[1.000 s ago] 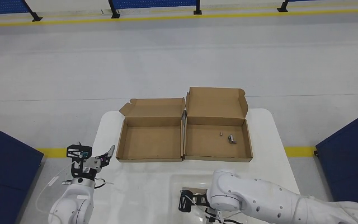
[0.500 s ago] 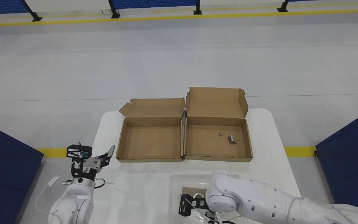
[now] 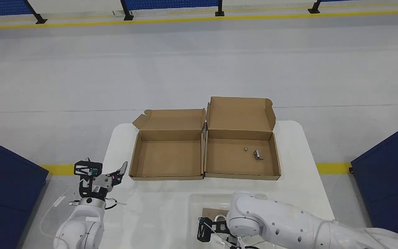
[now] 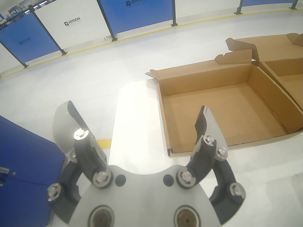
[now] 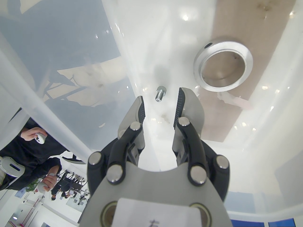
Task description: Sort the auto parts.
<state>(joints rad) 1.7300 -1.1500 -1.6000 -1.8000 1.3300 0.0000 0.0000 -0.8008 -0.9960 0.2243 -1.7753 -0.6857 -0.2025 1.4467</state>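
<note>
My right gripper (image 5: 160, 95) hangs open inside a clear plastic bin (image 5: 71, 128), its fingertips on either side of a small silver bolt (image 5: 159, 93) lying on the bin floor. A silver metal ring (image 5: 223, 67) lies just beyond the bolt. In the top view the right gripper (image 3: 205, 229) sits low at the table's front, in the clear bin (image 3: 205, 202). Two open cardboard boxes stand at the table's far side: the left box (image 3: 168, 155) has nothing in it, the right box (image 3: 241, 154) holds two small metal parts (image 3: 256, 154). My left gripper (image 4: 139, 112) is open and holds nothing, raised off the table's left edge (image 3: 102, 177).
The white table (image 3: 298, 187) has bare surface between the boxes and the bin. Blue barriers (image 3: 18, 187) stand close on both sides of the table. The left box (image 4: 225, 105) lies just to the right of the left gripper.
The right arm has shifted slightly leftward at the table's front edge. The left arm and the boxes are unchanged.
</note>
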